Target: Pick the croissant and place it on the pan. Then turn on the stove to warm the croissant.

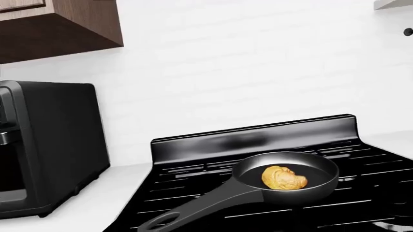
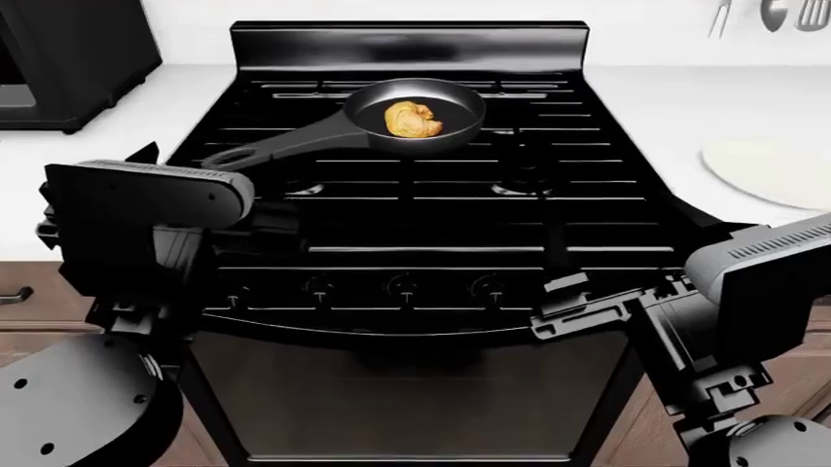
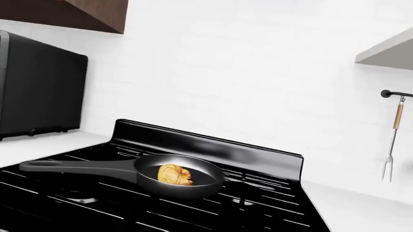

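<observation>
Croissant (image 1: 284, 178) lies inside the pan (image 1: 293, 186) on the stove (image 1: 361, 164) in the left wrist view, its long axis running left to right. The pan's long handle reaches toward the near left. A black appliance (image 1: 48, 145) stands on the counter left of the stove.

From the head camera, the croissant (image 2: 413, 119) sits in the pan (image 2: 461, 102) on a far burner, well apart from both arms, which hang low at the near edge by the knobs (image 2: 403, 286). Whether the left gripper (image 2: 156, 195) and right gripper (image 2: 585, 316) are open or closed cannot be told. A white plate (image 2: 766, 170) rests at the right.

The right wrist view shows the croissant (image 3: 174, 175) in the pan (image 3: 210, 181), handle pointing left; a fork (image 3: 392, 140) hangs on the far wall.
</observation>
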You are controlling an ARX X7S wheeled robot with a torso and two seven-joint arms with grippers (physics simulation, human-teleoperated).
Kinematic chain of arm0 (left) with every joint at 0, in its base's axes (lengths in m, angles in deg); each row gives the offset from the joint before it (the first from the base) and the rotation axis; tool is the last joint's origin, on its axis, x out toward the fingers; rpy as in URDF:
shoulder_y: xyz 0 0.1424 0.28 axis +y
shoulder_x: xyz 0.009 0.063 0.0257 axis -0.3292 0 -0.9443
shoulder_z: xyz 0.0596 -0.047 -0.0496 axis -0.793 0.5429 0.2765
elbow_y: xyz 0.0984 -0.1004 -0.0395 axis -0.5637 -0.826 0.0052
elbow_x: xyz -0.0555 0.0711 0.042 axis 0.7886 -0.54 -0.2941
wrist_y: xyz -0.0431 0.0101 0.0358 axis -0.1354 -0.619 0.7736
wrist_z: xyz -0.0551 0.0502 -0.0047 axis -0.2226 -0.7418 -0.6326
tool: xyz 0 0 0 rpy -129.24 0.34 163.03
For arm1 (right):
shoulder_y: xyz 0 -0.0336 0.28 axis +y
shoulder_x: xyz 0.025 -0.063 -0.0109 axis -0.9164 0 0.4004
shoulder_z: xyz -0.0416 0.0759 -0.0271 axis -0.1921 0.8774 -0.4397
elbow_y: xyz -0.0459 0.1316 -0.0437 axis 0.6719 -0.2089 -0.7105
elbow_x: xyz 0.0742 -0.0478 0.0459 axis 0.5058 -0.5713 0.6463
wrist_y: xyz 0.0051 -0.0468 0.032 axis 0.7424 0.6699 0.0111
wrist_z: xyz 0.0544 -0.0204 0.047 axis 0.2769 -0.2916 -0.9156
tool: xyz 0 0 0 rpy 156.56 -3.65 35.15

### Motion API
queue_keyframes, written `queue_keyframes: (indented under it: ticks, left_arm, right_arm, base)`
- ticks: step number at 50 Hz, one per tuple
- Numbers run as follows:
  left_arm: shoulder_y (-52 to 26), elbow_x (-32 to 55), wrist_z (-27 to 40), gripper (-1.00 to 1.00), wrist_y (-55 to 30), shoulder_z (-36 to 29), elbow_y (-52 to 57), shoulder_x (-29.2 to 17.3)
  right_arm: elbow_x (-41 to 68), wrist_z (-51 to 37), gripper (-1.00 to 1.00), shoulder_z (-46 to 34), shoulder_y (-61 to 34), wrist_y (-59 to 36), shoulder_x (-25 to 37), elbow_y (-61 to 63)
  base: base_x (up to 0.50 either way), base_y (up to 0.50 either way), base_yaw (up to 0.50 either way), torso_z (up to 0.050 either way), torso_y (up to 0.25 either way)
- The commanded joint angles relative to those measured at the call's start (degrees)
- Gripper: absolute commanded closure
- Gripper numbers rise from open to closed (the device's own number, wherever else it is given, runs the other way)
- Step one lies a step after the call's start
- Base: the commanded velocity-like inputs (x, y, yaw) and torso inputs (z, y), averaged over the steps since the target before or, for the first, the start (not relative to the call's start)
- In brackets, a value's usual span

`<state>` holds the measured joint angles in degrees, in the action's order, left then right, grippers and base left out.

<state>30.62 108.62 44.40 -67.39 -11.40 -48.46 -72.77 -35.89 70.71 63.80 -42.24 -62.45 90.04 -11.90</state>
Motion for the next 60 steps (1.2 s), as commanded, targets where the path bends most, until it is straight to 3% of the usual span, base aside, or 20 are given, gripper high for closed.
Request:
queue_keyframes:
  ticks: [1, 29, 43, 53, 60]
  left_arm:
    - [0.5, -1.4, 0.2, -1.00, 0.3, -0.7, 1.2, -0.5]
    - [0.4, -4.9, -2.0, -1.00, 2.4, -2.3, -1.0, -0.3]
    - [0.4, -1.2, 1.0, -1.00, 0.3, -0.8, 2.7, -1.5]
    - [0.1, -0.8, 1.3, -1.00, -0.1, -1.0, 2.9, -1.5]
    - [-0.2, -0.6, 1.5, -1.00, -0.2, -0.9, 3.1, -1.5]
  right_arm:
    - [0.5, -0.5, -1.00, 0.1, 0.2, 0.0, 0.1, 0.4]
    - [2.2, -2.1, -1.00, 1.1, 1.5, -0.1, 0.0, 2.0]
    - [1.7, -2.7, -1.00, -0.3, 1.4, -0.2, 0.8, 2.7]
    - [1.2, -3.0, -1.00, -0.8, 1.4, 0.3, 0.9, 2.2]
    - [2.1, -3.3, -1.00, 0.0, 1.6, 0.3, 0.9, 2.4]
  base:
    - [0.00, 0.00, 0.00, -0.050, 0.041]
    - [0.00, 0.00, 0.00, -0.050, 0.042]
    - [0.00, 0.00, 0.00, -0.050, 0.042]
    - [0.00, 0.46, 0.00, -0.050, 0.041]
    - [0.00, 0.01, 0.00, -0.050, 0.042]
